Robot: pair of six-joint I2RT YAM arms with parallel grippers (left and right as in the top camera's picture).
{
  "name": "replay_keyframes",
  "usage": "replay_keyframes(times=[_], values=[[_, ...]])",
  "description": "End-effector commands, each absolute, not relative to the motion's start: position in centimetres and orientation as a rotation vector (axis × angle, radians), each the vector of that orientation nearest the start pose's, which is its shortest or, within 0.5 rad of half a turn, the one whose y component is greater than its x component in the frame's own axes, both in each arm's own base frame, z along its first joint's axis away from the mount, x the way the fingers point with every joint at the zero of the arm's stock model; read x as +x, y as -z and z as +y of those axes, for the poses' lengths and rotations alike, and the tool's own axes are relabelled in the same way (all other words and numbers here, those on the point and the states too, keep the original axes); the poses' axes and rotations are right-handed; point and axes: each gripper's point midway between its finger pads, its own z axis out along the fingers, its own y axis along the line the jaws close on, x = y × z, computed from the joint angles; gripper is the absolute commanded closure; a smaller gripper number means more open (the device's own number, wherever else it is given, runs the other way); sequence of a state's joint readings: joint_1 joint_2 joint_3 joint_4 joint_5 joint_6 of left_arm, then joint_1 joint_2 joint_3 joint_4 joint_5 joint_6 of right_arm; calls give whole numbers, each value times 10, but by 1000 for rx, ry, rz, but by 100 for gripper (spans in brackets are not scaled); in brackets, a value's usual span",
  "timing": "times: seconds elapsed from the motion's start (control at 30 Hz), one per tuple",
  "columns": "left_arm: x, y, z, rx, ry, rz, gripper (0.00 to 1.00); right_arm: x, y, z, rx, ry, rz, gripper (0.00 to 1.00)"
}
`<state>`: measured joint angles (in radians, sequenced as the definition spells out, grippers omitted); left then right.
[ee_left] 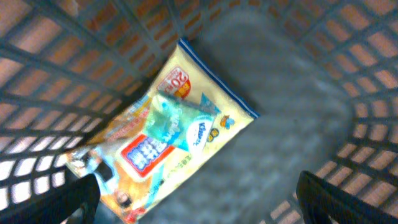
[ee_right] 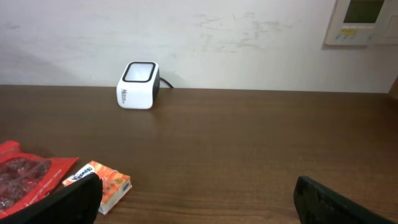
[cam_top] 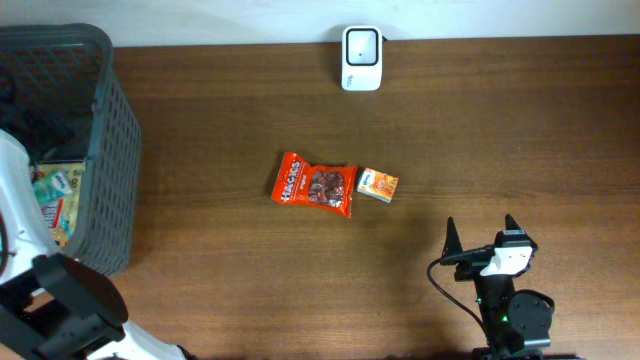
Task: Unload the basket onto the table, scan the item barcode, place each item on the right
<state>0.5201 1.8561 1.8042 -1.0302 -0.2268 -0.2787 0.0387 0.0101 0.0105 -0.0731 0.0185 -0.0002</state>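
A yellow packet (ee_left: 168, 130) with blue and red print lies flat on the floor of the grey mesh basket (cam_top: 110, 150); the overhead view shows it too (cam_top: 55, 195). My left gripper (ee_left: 199, 208) hangs open over it, its near corner between the fingers and nothing held. The white scanner (cam_top: 361, 57) stands at the table's far edge. A red snack bag (cam_top: 315, 184) and a small orange box (cam_top: 377, 184) lie mid-table. My right gripper (cam_top: 482, 240) is open near the front edge, pointing at the far wall, right of the scanner (ee_right: 137, 85), with the orange box (ee_right: 102, 180) by its left finger.
The basket walls (ee_left: 348, 74) close in around the left gripper on all sides. A pale wall rises behind the table, with a wall panel (ee_right: 364, 22) at the upper right. The red bag (ee_right: 25, 177) shows at the left edge of the right wrist view.
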Motion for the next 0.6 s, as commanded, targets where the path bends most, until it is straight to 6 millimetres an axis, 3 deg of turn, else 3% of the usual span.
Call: replay_keyframes(times=[0.0, 0.13, 0.23, 0.43, 0.57], values=[[368, -168, 268, -1157, -434, 2400, 1, 246, -156, 2, 0, 4, 1648, 2], [365, -136, 275, -1165, -494, 2378, 0, 246, -156, 2, 0, 4, 1648, 2], [359, -117, 280, -1175, -552, 2356, 9, 246, -156, 2, 0, 4, 1648, 2], [355, -103, 286, -1183, -597, 2322, 27, 246, -156, 2, 0, 4, 1648, 2], [350, -95, 288, -1191, -626, 2317, 28, 246, -156, 2, 0, 4, 1648, 2]])
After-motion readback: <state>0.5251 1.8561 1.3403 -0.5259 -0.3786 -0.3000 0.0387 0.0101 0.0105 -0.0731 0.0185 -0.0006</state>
